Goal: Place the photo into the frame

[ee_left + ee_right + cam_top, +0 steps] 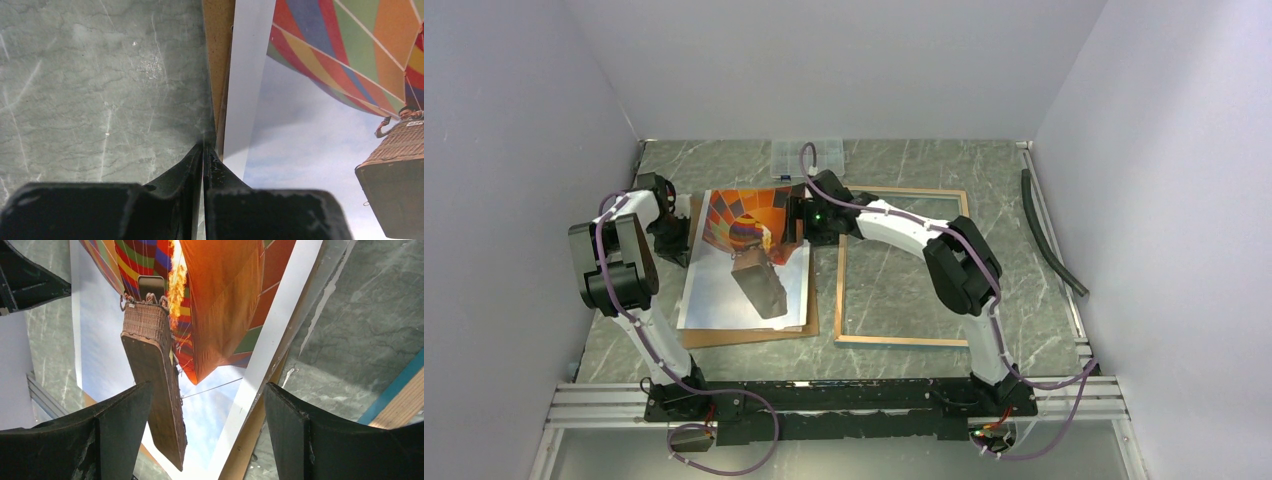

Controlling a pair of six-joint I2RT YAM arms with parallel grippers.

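Jaws flanking photo, long axis near-far

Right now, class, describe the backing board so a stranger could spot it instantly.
On the green marble table, left of the wood-rimmed frame, lies the balloon photo. The backing board is the thin brown sheet beneath it, showing along the photo's edges.

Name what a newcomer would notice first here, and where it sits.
The bright hot-air-balloon photo lies picture-up on a brown backing board, left of centre. Right of it lies the frame, empty, wood side up. The right gripper hangs open over the photo's right edge.
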